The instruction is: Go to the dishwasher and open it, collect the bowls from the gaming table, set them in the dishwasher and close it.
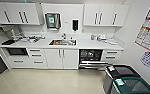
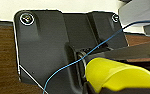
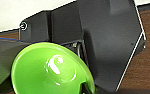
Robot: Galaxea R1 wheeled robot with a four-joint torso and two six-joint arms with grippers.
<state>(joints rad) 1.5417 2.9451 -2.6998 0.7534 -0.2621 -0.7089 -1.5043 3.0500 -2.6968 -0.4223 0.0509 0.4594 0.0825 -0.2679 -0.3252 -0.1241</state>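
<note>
I'm facing the kitchenette w/ the dishwasher already open – door dropped flat, dark racks showing, set under the white bench just beside the sink. So opening is done and I judge I'm on the delivery leg: bowls in hand, heading in to load.

The left wrist cam shows a yellow bowl close against the left hand – matte plastic by the look, smooth rounded wall. It looks pinched at the rim, though the fingers are too murky for me to say so outright. The right wrist cam shows a light green bowl, glossy, shallow and round, w/ a bright highlight in its well; it sits right at the right hand, and again I can't tell the grip for sure.

Next move, as I read it, calls for closing on the dishwasher w/o clipping the dropped door, steering clear of the two bins just right of it, then bending the torso to reach the rack.
</note>
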